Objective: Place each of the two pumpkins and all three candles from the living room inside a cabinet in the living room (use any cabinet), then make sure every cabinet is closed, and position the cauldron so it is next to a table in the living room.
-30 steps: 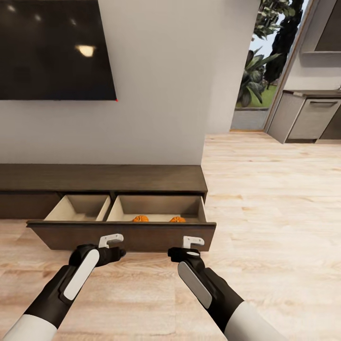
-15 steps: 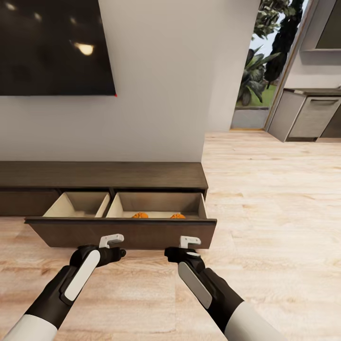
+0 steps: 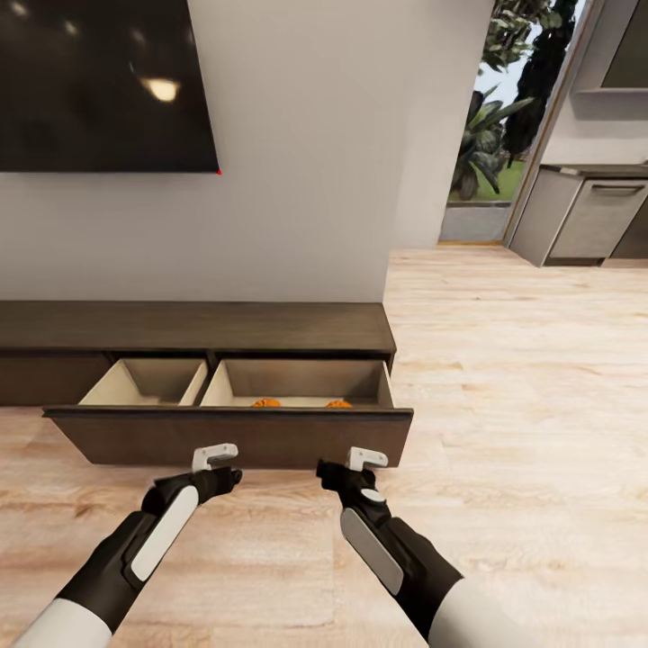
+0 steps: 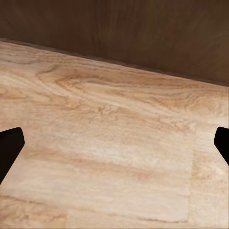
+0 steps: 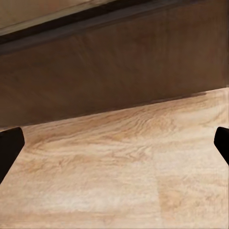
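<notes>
Against drawer front [image 3: 229, 436], both pincers [image 3: 214, 456] [image 3: 366, 459] spread, empty; drawer no further in.

Your two glossy black forearms, each with a long rounded light-grey panel along the top, white sleeves nearer the shoulders, left claw [image 3: 214, 456] and right claw [image 3: 367, 459] ending in pale grey angular brackets, black fingertips [image 4: 9, 149] in wrist views.

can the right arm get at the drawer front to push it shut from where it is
Probably yes: the right gripper sits open just before the drawer front, with bare floor between and nothing blocking.
</notes>
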